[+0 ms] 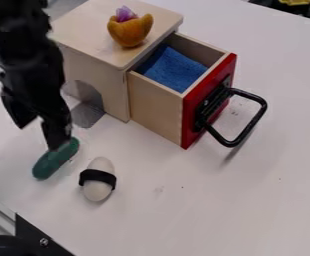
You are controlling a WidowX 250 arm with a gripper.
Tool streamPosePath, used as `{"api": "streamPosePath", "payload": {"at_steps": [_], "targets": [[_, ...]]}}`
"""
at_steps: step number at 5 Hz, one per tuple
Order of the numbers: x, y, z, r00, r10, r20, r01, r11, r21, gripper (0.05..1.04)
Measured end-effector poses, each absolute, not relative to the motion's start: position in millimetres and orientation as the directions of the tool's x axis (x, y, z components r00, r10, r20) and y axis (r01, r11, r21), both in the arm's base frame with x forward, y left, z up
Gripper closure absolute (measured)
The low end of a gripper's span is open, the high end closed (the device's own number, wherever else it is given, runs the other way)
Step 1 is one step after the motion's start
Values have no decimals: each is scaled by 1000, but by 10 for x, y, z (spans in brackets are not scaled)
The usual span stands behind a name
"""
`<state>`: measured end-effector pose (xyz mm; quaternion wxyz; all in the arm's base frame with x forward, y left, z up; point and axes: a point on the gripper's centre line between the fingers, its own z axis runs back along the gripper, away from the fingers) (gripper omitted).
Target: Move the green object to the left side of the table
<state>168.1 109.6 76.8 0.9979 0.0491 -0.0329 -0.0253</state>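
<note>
Blur at left, cropping at the edges

The black arm (27, 60) is blurred and cut off at upper left; one of its jaws hides part of the green object (51, 162). The drawer (156, 107) partly hides the blue cloth (174, 67). The top edge crops a yellow thing (294, 2).

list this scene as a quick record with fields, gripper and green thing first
gripper: black gripper, open, one fingertip at the green object's upper end
green object: green object, lying on the table
contact: cannot tell
beside it: white object with a black band around its middle
box: wooden box, drawer pulled out, black handle on its red front
in drawer: blue cloth
on box: orange cup-shaped thing holding something purple
</note>
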Motion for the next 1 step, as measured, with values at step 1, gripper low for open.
{"api": "streamPosePath", "payload": {"at_steps": [1], "targets": [[1623,1078,1034,993,-67,101,60,995,75,84]]}}
